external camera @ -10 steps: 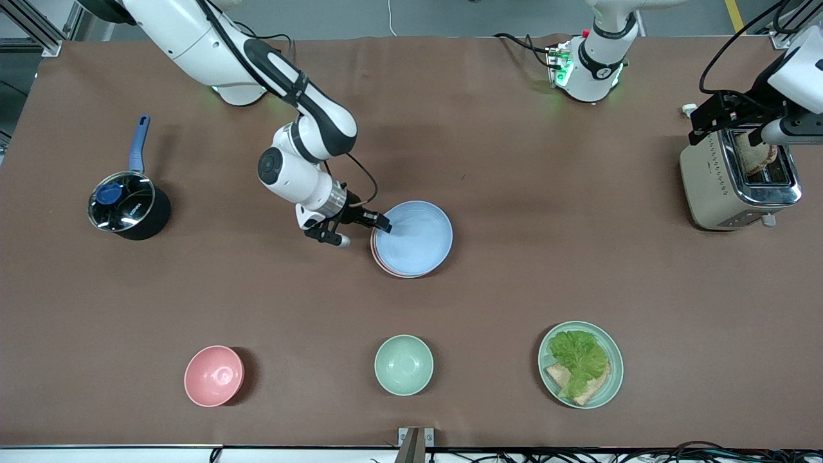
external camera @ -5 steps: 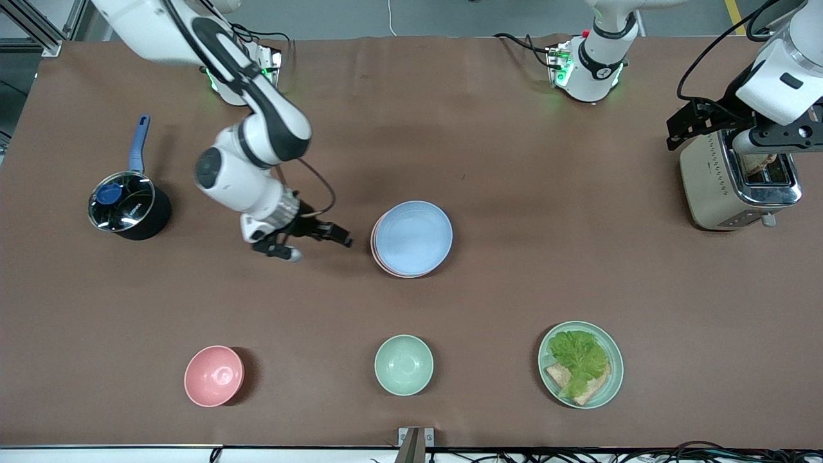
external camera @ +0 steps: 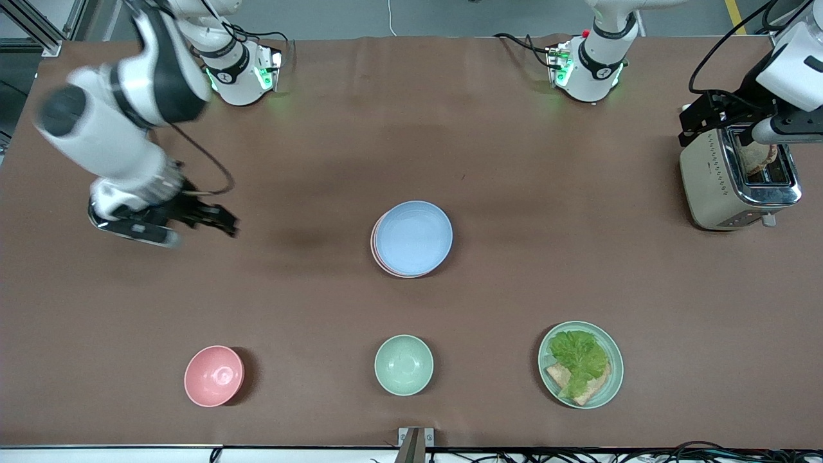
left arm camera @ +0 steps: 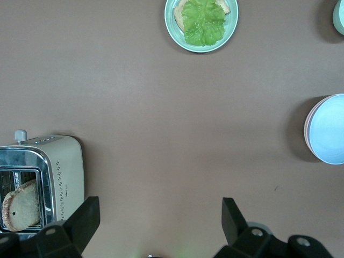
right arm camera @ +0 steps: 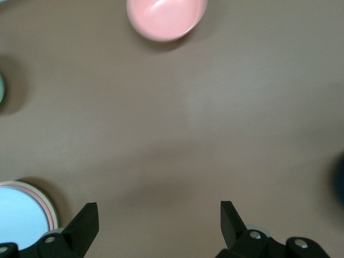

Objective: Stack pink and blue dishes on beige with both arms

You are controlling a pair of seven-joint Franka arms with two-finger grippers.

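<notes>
At the table's middle the light blue plate point(external camera: 415, 238) lies on top of a stack. The pink plate point(external camera: 373, 249) shows only as a thin rim under it. In the right wrist view the blue plate point(right arm camera: 15, 216), the pink plate's rim point(right arm camera: 49, 216) and the beige plate's cream rim point(right arm camera: 29, 185) lie one inside the other. My right gripper point(external camera: 201, 235) point(right arm camera: 156, 223) hangs open and empty over the table near the right arm's end, well apart from the stack. My left gripper point(external camera: 720, 137) point(left arm camera: 158, 220) hangs open and empty by the toaster, with the stack's blue plate point(left arm camera: 328, 129) in its view.
A toaster point(external camera: 739, 183) holding bread stands at the left arm's end. Near the front camera sit a pink bowl point(external camera: 214, 375), a mint-green bowl point(external camera: 404, 364) and a green plate with lettuce and bread point(external camera: 580, 364). The right hand hides most of a saucepan.
The right gripper drew away from the stack's edge toward the right arm's end of the table and rose over the saucepan. The left gripper shifted slightly over the toaster. The plates stayed put.
</notes>
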